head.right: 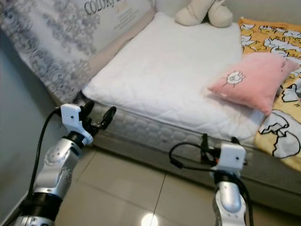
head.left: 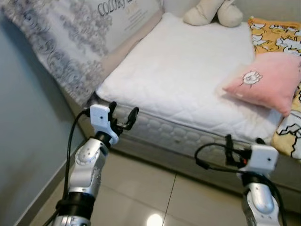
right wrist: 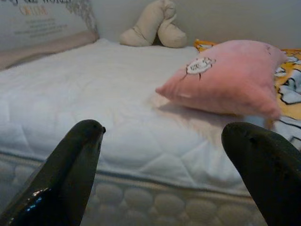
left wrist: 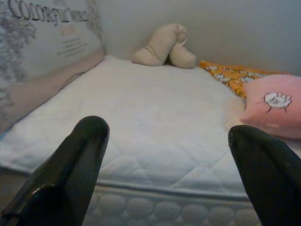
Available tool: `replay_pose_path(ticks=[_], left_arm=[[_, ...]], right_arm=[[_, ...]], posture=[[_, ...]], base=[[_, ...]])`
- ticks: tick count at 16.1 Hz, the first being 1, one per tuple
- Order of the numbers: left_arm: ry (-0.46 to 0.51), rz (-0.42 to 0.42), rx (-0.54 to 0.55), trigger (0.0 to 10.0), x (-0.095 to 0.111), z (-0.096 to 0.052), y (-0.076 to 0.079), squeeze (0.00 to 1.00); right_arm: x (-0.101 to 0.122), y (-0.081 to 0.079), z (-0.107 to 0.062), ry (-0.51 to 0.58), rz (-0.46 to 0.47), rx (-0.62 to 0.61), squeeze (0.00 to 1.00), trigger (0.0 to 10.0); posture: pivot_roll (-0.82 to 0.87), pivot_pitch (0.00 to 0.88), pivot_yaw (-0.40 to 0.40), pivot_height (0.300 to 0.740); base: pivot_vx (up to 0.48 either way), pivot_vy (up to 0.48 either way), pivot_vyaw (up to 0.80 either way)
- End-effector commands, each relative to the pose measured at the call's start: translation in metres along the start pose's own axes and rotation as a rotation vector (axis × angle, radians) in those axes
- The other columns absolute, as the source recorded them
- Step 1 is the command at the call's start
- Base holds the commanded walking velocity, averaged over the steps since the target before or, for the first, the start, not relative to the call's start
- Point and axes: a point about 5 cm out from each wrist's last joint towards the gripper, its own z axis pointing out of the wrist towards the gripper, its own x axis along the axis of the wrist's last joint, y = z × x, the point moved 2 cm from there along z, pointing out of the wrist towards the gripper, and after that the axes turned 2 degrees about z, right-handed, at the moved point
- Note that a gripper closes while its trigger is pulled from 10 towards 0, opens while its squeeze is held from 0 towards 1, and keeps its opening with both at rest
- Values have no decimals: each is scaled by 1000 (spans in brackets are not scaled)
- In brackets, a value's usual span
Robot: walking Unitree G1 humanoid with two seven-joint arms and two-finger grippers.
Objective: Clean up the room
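I see a quilted white cloth mattress (head.left: 188, 80), a soft matt pink pillow (head.left: 268, 80), glossy floor tiles (head.left: 141, 188), and shiny black plastic fingers (left wrist: 70, 174).

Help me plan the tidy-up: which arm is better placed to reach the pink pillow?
Right. The right gripper, open, hangs at the mattress edge just below the pink pillow; the left gripper is at the near left corner.

A pink pillow (head.left: 265, 81) with a small white cartoon figure printed on it lies tilted on the white mattress (head.left: 183, 70), at its edge beside the yellow patterned blanket (head.left: 277, 37); a beige plush toy (head.left: 212, 12) slumps at the mattress's far end, against the wall
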Motion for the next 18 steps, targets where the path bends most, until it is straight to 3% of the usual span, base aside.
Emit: replay_pose_path(ticks=[1,7,14,18], left_arm=[[-23,-9,-22,10000,-3,4,9,0],[-54,-6,-75,10000,-12,7,20,0],[-77,12,-137,10000,-18,11,29,0],[-78,13,-150,10000,-17,17,29,0]], right_arm=[[8,-1,6,19,5,4,0,10000],[19,-7,12,46,2,38,0,10000],[15,-8,5,21,-9,39,0,10000],[18,-6,4,34,-20,24,0,10000]], posture=[[-154,0,71,740],[-181,0,87,740],[-215,0,120,740],[-230,0,131,740]], base=[[270,-394,0],[274,-391,0],[0,-465,-417],[0,-472,0]])
